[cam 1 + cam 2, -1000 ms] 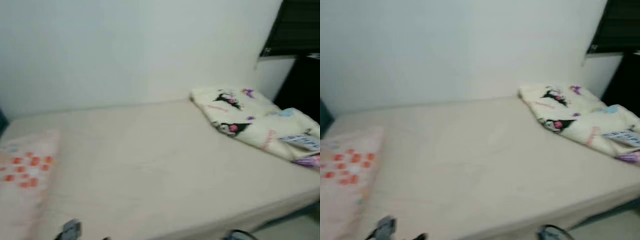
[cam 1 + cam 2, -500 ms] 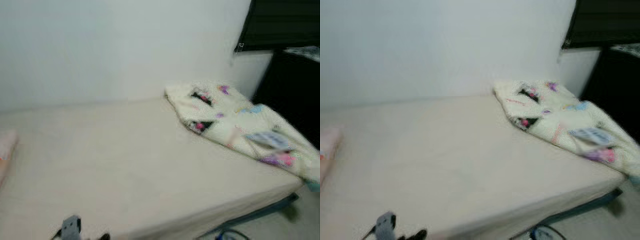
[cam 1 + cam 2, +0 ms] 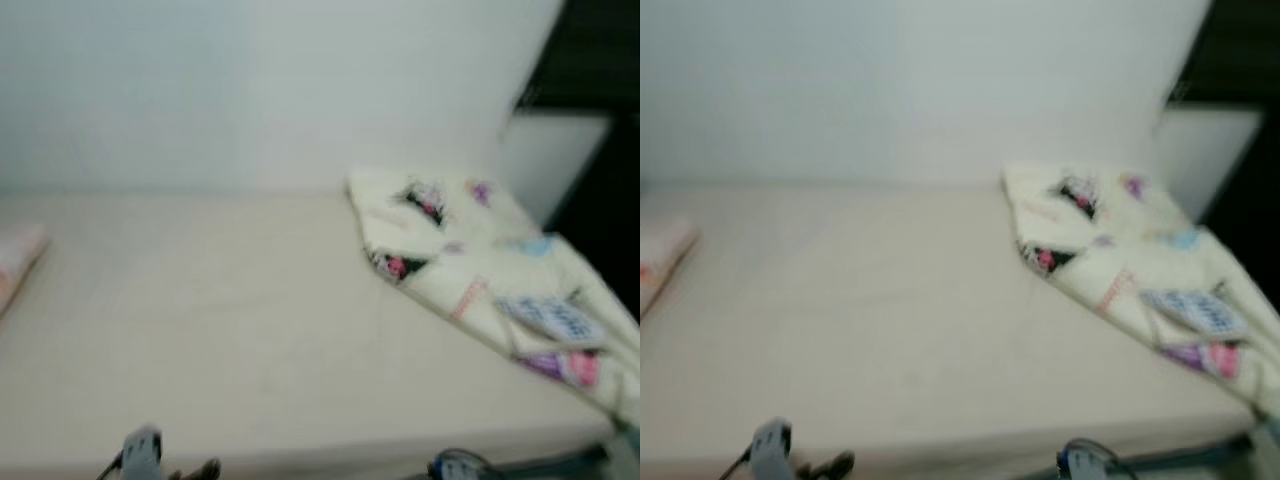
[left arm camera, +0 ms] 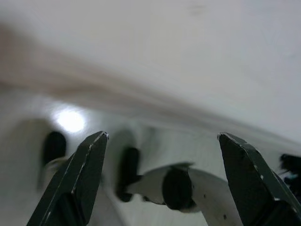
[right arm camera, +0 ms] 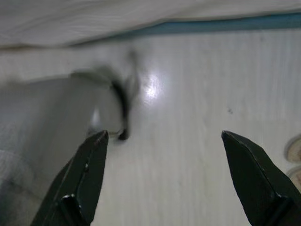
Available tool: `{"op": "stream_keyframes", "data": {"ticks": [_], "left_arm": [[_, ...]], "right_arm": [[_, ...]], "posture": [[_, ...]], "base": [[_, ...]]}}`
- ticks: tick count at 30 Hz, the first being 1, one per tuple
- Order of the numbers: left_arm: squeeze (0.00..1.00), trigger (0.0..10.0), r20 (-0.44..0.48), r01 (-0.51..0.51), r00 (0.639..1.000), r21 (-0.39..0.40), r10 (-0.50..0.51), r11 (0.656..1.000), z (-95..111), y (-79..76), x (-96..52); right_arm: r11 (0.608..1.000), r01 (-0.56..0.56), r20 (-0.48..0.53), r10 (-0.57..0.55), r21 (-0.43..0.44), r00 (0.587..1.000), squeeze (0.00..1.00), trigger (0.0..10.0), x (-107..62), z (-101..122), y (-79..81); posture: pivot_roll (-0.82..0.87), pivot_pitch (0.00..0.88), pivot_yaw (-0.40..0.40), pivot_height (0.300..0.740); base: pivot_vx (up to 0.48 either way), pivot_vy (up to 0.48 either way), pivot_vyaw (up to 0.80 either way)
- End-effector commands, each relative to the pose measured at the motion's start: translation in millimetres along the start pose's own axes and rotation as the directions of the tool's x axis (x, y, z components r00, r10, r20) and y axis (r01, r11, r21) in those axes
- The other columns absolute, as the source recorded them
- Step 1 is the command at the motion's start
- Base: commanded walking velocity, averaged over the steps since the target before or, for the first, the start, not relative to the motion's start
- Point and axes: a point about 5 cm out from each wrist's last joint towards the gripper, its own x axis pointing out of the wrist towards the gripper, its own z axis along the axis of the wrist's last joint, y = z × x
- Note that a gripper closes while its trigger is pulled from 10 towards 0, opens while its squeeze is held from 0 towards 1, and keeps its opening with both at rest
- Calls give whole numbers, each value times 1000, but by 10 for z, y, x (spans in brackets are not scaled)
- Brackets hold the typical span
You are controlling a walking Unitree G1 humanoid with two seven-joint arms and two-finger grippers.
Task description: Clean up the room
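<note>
A cream bed (image 3: 220,330) stretches across the blurred eye views against a white wall. A crumpled cream blanket (image 3: 470,270) with black, pink and purple cartoon prints lies heaped on its right end. The edge of a pink pillow (image 3: 15,265) peeks in at the far left. Both arms hang low beside the bed's near edge. My left gripper (image 4: 160,141) is open with nothing between its fingers, over pale floor. My right gripper (image 5: 164,141) is also open and holds nothing, above glossy white floor beside the bed's blue base.
A dark window or cabinet (image 3: 600,60) stands at the right beyond the bed. Parts of my arms (image 3: 140,455) show at the bottom edge. Blurred robot legs or feet (image 4: 174,186) are on the floor near the left gripper.
The whole picture has swung: first right, so the pillow slid out at the left, then slightly back left. The blanket and bed themselves have not moved. Blur has increased.
</note>
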Motion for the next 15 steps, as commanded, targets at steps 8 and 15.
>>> {"op": "stream_keyframes", "data": {"ticks": [8, 15], "left_arm": [[0, 10000, -24, 9, 1000, 13, -8, 1000, -39, -24, 6], [0, 10000, -31, 15, 999, 21, -15, 1000, -46, -45, 15]], "right_arm": [[1000, 27, 13, -27, 16, 1000, 0, 10000, 6, 67, -35], [999, 27, 24, -28, 23, 999, 0, 10000, 12, 109, -25]], "posture": [[-94, 0, -47, 740], [-99, 0, -45, 740]], "base": [[0, -480, 0], [0, -480, 0]]}}
